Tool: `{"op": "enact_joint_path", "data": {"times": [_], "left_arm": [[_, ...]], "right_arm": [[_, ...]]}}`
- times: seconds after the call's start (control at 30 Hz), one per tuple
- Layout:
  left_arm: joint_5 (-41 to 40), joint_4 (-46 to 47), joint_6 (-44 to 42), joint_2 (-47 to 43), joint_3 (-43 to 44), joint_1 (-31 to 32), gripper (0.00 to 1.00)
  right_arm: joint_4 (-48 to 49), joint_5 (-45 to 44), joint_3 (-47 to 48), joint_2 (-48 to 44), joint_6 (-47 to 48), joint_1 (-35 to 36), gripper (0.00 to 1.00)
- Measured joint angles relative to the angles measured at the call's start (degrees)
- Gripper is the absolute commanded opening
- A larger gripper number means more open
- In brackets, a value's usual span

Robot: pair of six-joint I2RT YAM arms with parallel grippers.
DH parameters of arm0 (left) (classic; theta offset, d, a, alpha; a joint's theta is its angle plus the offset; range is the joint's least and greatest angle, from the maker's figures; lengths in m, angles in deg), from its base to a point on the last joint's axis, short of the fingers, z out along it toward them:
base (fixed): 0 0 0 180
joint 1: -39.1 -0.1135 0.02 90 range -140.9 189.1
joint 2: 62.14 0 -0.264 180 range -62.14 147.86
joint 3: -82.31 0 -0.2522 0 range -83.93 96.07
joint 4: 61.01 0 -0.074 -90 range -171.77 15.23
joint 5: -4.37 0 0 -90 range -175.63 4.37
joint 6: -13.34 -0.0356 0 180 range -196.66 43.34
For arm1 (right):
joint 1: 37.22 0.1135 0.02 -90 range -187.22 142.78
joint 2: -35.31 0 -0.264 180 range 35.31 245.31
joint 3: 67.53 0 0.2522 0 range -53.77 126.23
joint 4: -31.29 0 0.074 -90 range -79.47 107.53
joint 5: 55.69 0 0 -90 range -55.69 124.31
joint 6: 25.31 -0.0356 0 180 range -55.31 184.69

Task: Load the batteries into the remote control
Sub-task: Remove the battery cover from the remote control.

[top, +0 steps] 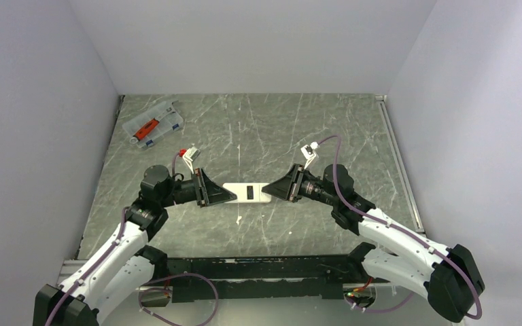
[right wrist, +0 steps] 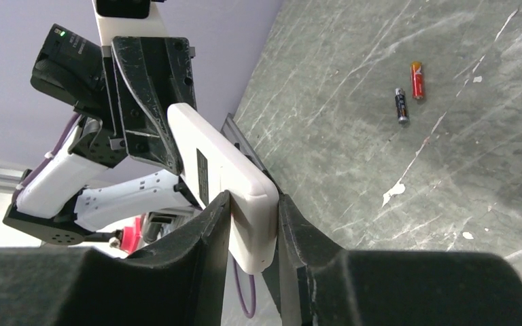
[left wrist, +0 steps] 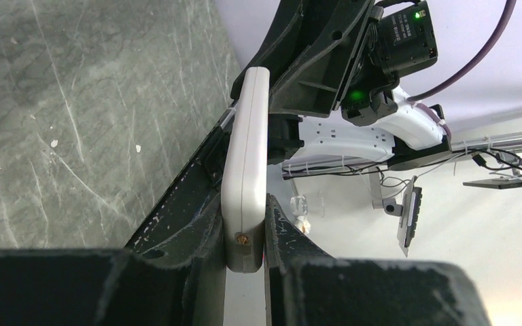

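Observation:
The white remote control [top: 239,193] hangs level above the table's middle, plain back with its dark mark facing up. My left gripper [top: 230,195] is shut on its left end, the fingers pressed to both flat sides [left wrist: 245,204]. My right gripper [top: 272,190] grips the opposite end, both fingers touching the casing [right wrist: 253,204]. In the right wrist view two batteries lie side by side on the table: a dark one [right wrist: 401,105] and a reddish-orange one [right wrist: 416,80]. Neither gripper touches them.
A clear plastic organiser case [top: 153,123] with a red tool inside lies at the back left, near the wall. A small white fleck [top: 238,219] marks the table just in front of the remote. Walls enclose the table on three sides.

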Motion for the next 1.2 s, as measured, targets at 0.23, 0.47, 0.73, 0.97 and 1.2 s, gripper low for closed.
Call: {"op": "enact_joint_path", "data": {"times": [0.23,0.47,0.73,0.97,1.2], "left_arm": [[-0.02,-0.31,0.0,-0.04,0.0,-0.07,0.0],[0.02,-0.31,0.0,-0.04,0.02,-0.04,0.0],[0.07,-0.39,-0.02,-0.07,0.11,-0.02,0.0],[0.04,-1.05,-0.5,-0.17,0.87,0.07,0.0],[0.11,-1.16,-0.63,-0.15,1.09,0.26,0.0]], "right_arm": [[0.02,0.0,0.0,0.0,-0.22,-0.02,0.0],[-0.61,-0.22,0.0,-0.59,0.15,0.07,0.08],[-0.9,-0.42,0.0,-0.9,0.2,0.15,0.15],[-1.42,-0.59,-0.02,-2.03,0.37,0.22,0.16],[-2.47,-1.22,-0.02,-3.02,0.42,0.5,0.21]]}}
